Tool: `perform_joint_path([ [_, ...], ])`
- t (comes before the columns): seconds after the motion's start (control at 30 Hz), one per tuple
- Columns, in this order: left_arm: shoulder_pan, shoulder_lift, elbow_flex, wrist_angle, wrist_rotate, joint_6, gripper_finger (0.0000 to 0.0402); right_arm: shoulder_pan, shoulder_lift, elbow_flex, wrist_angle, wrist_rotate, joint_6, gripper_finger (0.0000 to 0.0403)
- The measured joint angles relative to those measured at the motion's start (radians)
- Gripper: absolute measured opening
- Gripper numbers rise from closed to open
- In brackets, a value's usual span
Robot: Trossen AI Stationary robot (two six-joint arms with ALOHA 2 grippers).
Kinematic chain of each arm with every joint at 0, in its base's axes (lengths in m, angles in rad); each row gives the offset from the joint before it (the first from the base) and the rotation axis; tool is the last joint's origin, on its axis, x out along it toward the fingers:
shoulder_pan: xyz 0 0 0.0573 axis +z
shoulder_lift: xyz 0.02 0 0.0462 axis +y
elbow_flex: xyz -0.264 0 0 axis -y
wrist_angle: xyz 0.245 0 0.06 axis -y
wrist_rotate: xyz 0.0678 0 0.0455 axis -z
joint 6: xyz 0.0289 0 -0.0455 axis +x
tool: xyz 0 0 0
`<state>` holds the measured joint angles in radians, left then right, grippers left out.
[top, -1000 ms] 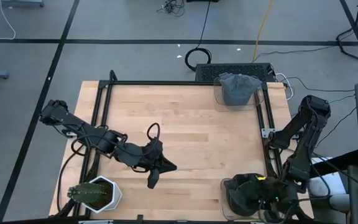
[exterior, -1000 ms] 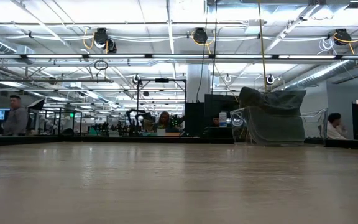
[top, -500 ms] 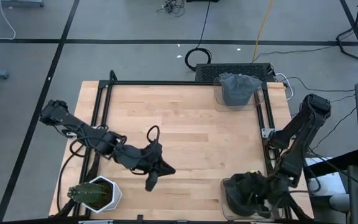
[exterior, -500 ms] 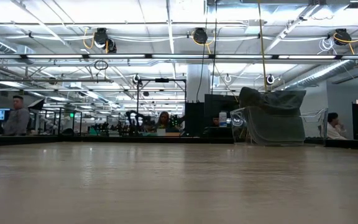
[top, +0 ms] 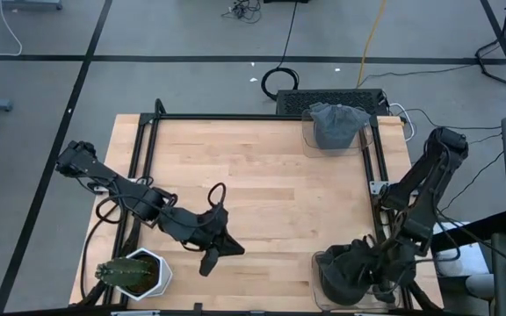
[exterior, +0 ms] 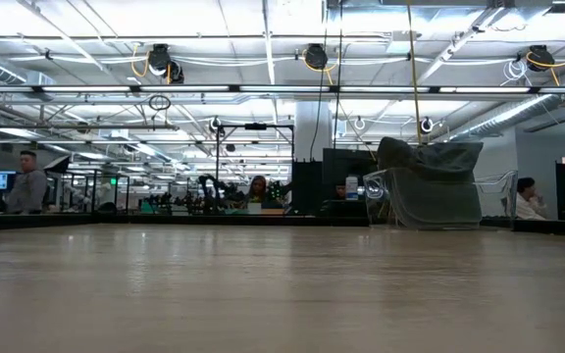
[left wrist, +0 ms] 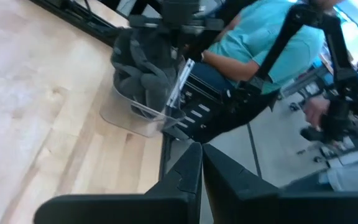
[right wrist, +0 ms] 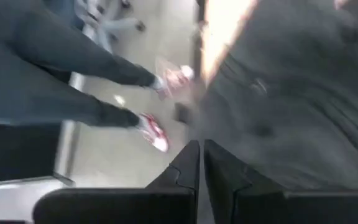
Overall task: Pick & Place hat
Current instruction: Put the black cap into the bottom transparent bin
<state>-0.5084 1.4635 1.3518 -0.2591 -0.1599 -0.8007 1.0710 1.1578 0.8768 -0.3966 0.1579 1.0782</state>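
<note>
Dark grey fabric, the hat [top: 351,268], lies bunched in a clear bin [top: 321,279] at the table's [top: 262,184] near right corner; the right gripper [top: 383,272] sits right over it, fingers pressed together, any pinch of cloth unclear. The left gripper [top: 207,261], also closed, waits well apart mid-table. 1 more grey hat [top: 334,125] fills the far bin [top: 309,140]; open wood lies between.

The high camera looked straight down on the whole pale wooden table [top: 262,193]. The low one sat at tabletop level, facing across toward the clear bin of grey hats [exterior: 425,191], also seen from above. Each wrist camera looked close past its own fingers.
</note>
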Motion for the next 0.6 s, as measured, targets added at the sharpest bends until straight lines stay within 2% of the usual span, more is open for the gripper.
perform_joint_path([
  [0.13,0.001,0.000,0.000,0.000,0.004,0.006,0.0021,0.000,0.026,0.000,-0.067,-0.009,0.010,0.0011],
  [0.3,0.004,0.000,0.000,0.000,0.003,0.021,0.0021,-0.014,0.037,0.000,-0.090,-0.005,0.014,0.0011],
  [0.47,0.024,0.000,0.000,0.000,0.003,0.065,0.0021,-0.023,0.037,0.000,-0.081,-0.003,0.083,0.0011],
  [0.6,0.043,0.000,0.000,0.002,0.006,0.044,0.0021,-0.035,0.028,-0.001,-0.091,-0.006,0.098,0.0008],
])
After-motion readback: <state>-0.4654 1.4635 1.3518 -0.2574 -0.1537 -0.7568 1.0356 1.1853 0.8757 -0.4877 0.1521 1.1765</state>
